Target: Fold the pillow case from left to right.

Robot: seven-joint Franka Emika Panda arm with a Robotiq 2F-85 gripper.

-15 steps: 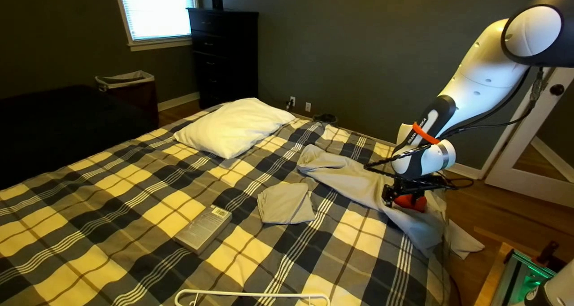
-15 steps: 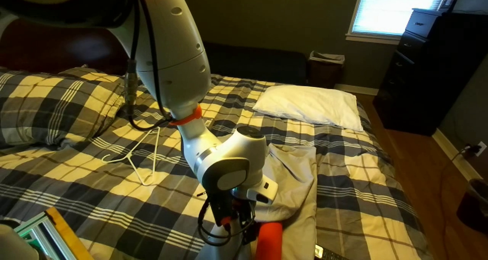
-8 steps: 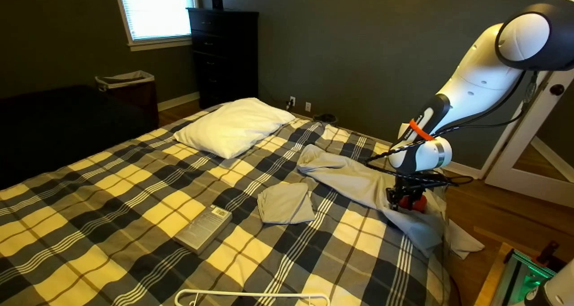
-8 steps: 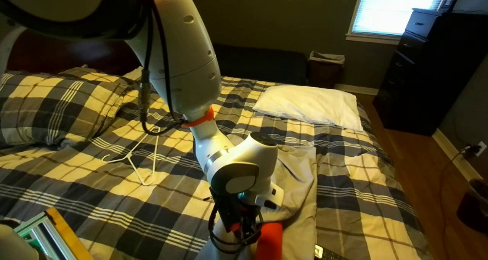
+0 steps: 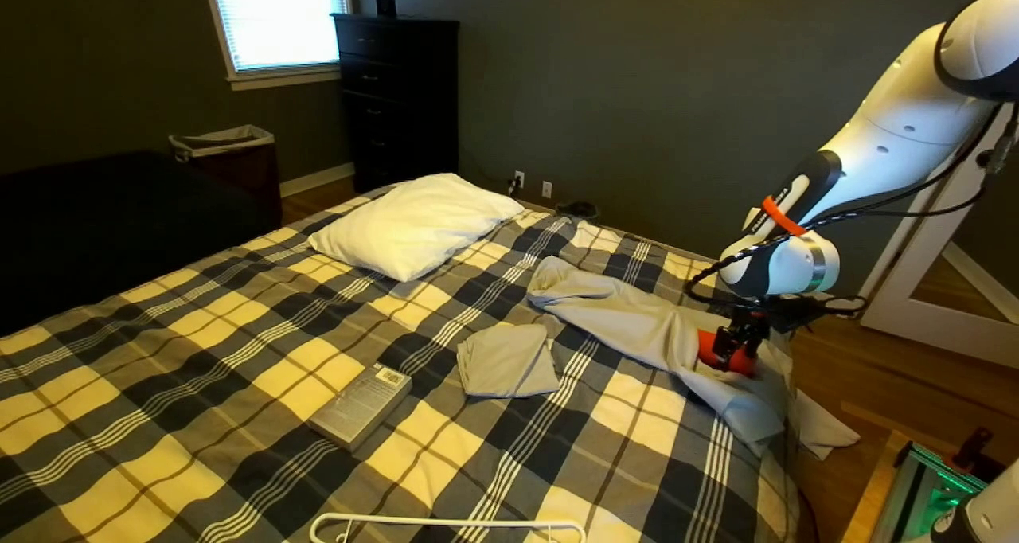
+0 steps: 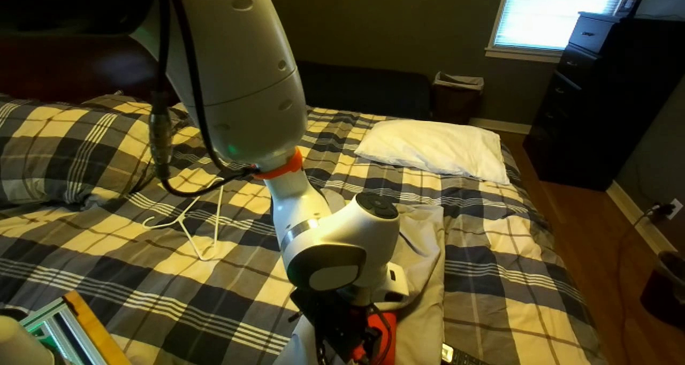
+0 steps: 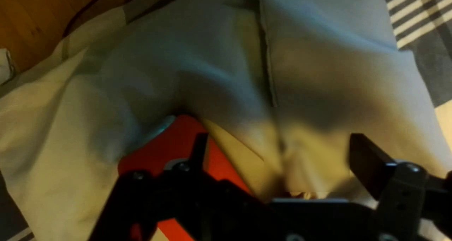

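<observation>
Pillow case [image 5: 653, 330], rumpled, right side of the bed [image 5: 239, 416] in an exterior view.
Your jaws stand wide over it; the red object [image 7: 159, 147] on it presumably weights it for your fold.

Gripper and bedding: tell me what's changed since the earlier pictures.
The gripper has moved right in an exterior view; the red object now shows on both sides of it. The gripper holds nothing now; whether it took or released anything in between can't be told. The pillow case, folded cloth and white pillow show no clear change.
</observation>
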